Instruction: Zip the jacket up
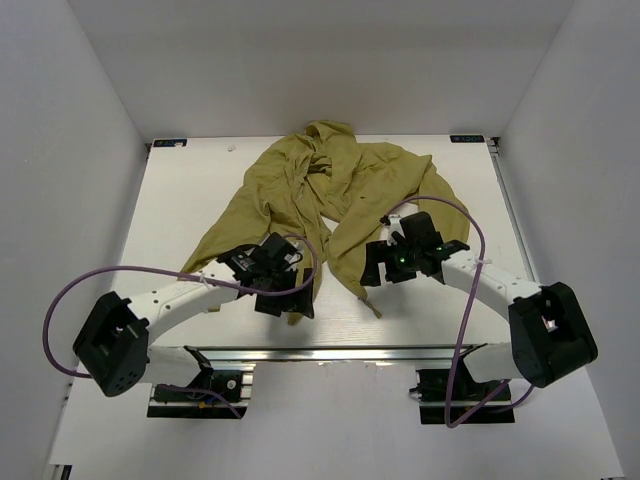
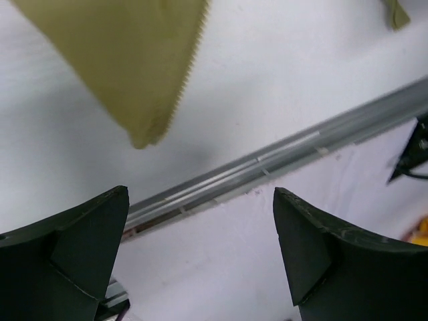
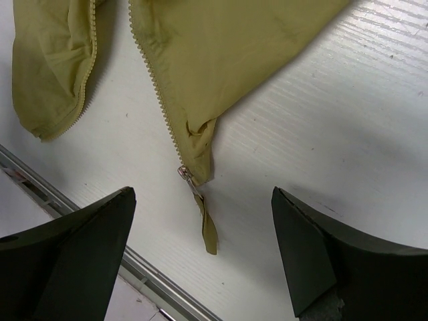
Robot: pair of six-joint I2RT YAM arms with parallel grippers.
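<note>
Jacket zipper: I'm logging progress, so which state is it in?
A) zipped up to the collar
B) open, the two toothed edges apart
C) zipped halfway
B: in the right wrist view the jacket has its two rows of teeth lying apart on the table, with the slider at the bottom end of one row.

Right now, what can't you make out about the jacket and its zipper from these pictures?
Right wrist view: beyond the open right hand, the slider shows, but both rows of the zipper run off the top.
Left wrist view: beyond the open left hand, one toothed edge is cut off by the top edge.
Top view: the jacket lies bunched; folds hide how hood and sleeves lie, and the zipper is too small to trace.
</note>
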